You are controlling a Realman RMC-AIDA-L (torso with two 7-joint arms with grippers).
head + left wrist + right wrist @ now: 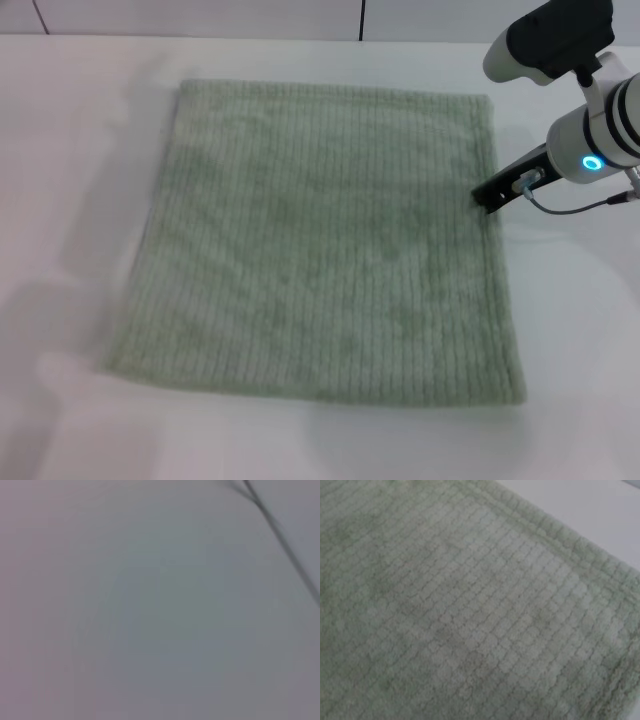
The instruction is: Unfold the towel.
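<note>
The pale sage-green ribbed towel [325, 245] lies spread flat as a rough square on the white table [580, 330] in the head view. Its hemmed edges show on all sides. My right gripper [488, 196] is at the towel's right edge, nearer its far corner than its near one, low over the hem. The right wrist view shows the towel's ribbed surface [460, 610] and its hemmed edge close up. My left gripper is out of view; the left wrist view shows only a blank grey surface.
Bare white table surrounds the towel on all sides. A wall with dark vertical seams [361, 20] runs along the table's far edge. A thin cable [575, 207] hangs off the right wrist.
</note>
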